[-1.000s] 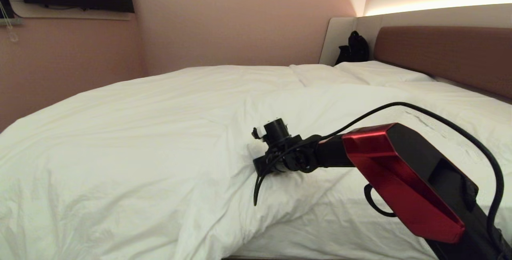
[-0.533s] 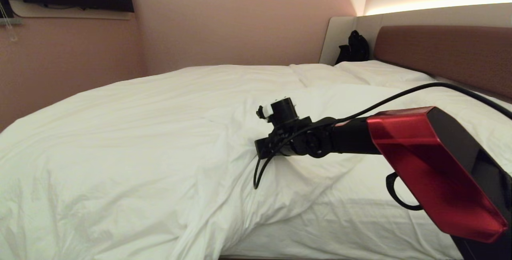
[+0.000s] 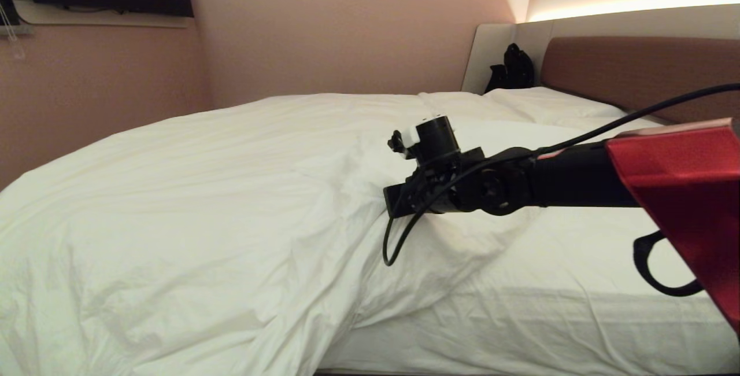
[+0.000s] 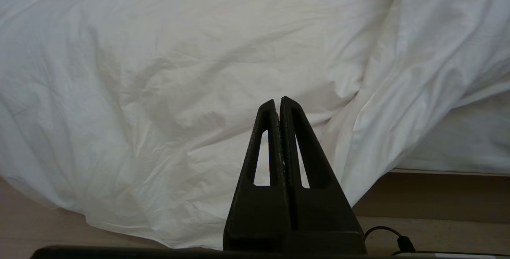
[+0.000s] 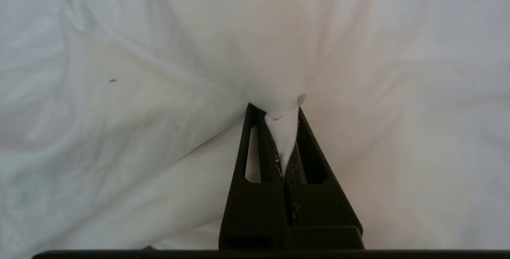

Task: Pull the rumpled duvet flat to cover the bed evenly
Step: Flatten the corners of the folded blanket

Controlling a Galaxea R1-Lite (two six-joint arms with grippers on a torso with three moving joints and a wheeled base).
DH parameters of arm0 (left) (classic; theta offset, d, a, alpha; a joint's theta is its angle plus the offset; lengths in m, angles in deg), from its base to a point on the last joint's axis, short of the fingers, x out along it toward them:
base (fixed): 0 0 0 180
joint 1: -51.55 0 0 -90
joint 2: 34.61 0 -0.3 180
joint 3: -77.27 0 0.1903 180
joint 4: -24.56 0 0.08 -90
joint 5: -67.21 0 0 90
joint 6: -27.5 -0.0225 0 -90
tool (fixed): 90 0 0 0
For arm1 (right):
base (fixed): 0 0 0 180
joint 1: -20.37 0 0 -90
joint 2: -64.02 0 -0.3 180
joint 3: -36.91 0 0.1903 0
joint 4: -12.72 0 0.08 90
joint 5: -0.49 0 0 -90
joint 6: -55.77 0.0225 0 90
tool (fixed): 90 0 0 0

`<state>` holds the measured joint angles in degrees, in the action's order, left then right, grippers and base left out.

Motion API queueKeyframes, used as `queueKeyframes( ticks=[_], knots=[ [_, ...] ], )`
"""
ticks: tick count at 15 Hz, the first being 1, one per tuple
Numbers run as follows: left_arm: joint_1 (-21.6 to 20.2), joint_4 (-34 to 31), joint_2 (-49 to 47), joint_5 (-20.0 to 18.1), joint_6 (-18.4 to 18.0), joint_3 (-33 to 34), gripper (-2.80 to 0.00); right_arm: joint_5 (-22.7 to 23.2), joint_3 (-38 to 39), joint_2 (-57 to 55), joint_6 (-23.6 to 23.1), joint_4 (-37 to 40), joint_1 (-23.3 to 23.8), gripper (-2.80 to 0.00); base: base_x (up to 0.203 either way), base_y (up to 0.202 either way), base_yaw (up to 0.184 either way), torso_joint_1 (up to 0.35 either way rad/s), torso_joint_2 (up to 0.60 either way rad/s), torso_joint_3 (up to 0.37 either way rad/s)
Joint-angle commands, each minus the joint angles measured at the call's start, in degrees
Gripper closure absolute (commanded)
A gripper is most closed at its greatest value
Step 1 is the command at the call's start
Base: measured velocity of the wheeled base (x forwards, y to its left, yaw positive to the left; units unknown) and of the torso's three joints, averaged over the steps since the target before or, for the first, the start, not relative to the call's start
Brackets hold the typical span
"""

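Right gripper (image 5: 281,131): we note it pinching a duvet (image 3: 202,191) fold, bare sheet (image 3: 549,283) behind it toward the headboard (image 3: 636,75).

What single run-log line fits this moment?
right gripper: shut on duvet fold, lifted | left gripper: shut, holds nothing, beside bed | mattress sheet: part bare

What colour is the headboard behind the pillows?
Brown headboard, clearest in the head view.
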<state>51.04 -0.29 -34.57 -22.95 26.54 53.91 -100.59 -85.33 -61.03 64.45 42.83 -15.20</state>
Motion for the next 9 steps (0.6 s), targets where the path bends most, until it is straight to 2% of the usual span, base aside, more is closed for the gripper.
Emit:
queueKeyframes(
  ticks=[1,5,9],
  knots=[
    [-0.02,-0.01,-0.05,-0.02,0.0,0.0,0.0,-2.06,11.33,9.79,0.03,0.04,-0.02,0.0,0.0,0.0,0.0,0.0,0.0,0.0],
    [-0.02,-0.01,-0.05,-0.02,0.0,0.0,0.0,-11.7,30.47,21.03,0.1,-0.2,-0.01,0.0,0.0,0.0,0.0,0.0,0.0,0.0],
    [-0.02,-0.01,-0.05,-0.02,0.0,0.0,0.0,-13.69,42.22,30.86,0.15,-0.31,-0.02,0.0,0.0,0.0,0.0,0.0,0.0,0.0]
  ],
)
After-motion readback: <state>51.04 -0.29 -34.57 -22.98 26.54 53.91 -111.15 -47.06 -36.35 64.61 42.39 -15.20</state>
